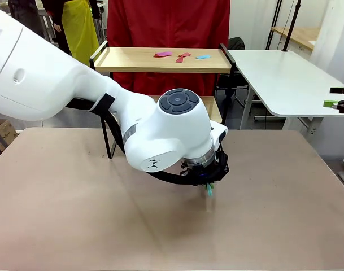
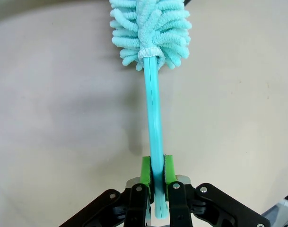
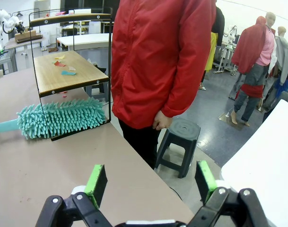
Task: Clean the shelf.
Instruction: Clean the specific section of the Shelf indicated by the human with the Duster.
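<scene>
We see the left gripper (image 2: pixel 157 171) clamped on the thin handle of a turquoise chenille duster (image 2: pixel 151 33), low over the brown table (image 1: pixel 59 214). The right gripper (image 3: pixel 151 182) has its jaws wide apart and holds nothing. The shelf (image 1: pixel 132 59) stands at the table's far edge, before a person in a red jacket (image 3: pixel 158 56). Small coloured scraps (image 1: pixel 183 56) lie on its top board.

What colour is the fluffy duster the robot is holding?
Light turquoise: the duster, fluffy head and handle alike. The left wrist view shows it best.

No legible text or labels anywhere
</scene>
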Controlling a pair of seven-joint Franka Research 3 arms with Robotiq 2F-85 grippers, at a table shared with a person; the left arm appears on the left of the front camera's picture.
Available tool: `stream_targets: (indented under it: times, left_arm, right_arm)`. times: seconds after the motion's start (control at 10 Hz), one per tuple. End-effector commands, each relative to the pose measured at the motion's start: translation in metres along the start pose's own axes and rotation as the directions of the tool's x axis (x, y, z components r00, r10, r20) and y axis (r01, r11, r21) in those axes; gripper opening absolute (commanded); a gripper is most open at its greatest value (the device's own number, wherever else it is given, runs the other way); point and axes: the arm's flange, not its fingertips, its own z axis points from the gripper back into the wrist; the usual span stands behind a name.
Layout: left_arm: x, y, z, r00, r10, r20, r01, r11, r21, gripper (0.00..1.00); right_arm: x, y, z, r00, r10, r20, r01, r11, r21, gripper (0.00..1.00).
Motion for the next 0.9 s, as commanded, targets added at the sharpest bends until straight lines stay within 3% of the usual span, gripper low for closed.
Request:
stream_targets:
  times: [0.0, 0.8]
  left_arm:
    - [0.011, 0.012, 0.001, 1.000, 0.021, 0.005, -0.021, 0.998, 0.052, 0.13]
    - [0.027, 0.061, 0.009, 0.998, 0.057, 0.035, -0.062, 0.984, 0.168, 0.13]
  right_arm:
    - [0.006, 0.000, -0.001, 1.000, -0.013, -0.017, 0.013, 1.000, -0.003, 1.00]
    - [0.006, 0.000, -0.001, 1.000, -0.013, -0.017, 0.013, 1.000, -0.003, 1.00]
